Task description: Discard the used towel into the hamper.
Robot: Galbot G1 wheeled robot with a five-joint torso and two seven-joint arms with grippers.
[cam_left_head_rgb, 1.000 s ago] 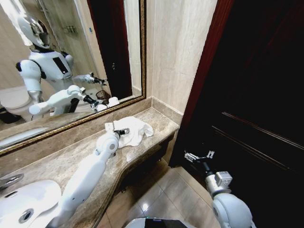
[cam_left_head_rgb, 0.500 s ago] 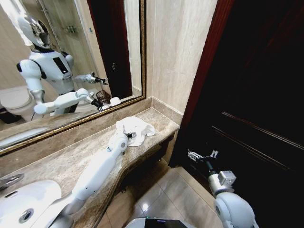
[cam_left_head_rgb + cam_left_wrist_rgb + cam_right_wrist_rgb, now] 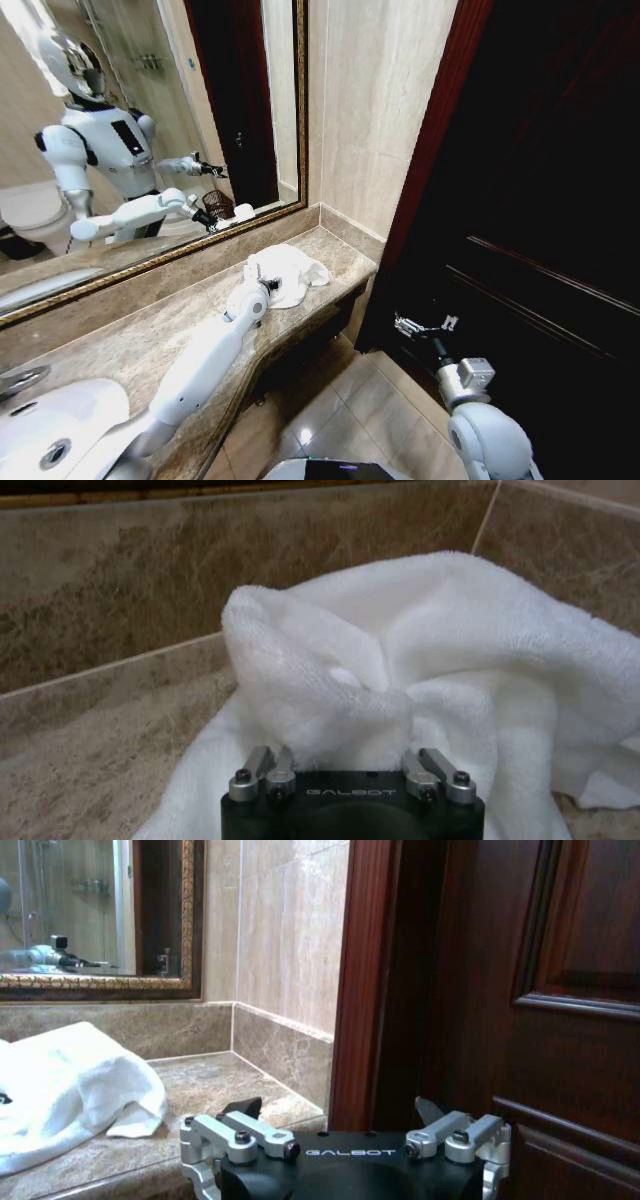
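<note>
A crumpled white towel [image 3: 285, 272] lies on the marble counter [image 3: 150, 320] near its far end, by the wall corner. My left gripper [image 3: 272, 287] reaches along the counter and is pushed into the towel's near edge. In the left wrist view the towel [image 3: 450, 630] humps up over the left gripper [image 3: 350, 742] and hides its tips. My right gripper [image 3: 423, 324] hangs open and empty in front of the dark wooden door, below and right of the counter. The right wrist view shows the towel [image 3: 70, 1080] off to one side. The hamper [image 3: 217, 203] shows as a small dark wire basket reflected in the mirror.
A gold-framed mirror [image 3: 150, 120] runs behind the counter and reflects my body and arms. The white sink [image 3: 40, 425] sits at the near left. The dark wooden door [image 3: 540, 200] fills the right side. Brown tiled floor [image 3: 350, 400] lies below the counter edge.
My left arm has stretched farther along the counter into the towel, and the towel has bunched up toward the wall. The right gripper has barely shifted.
</note>
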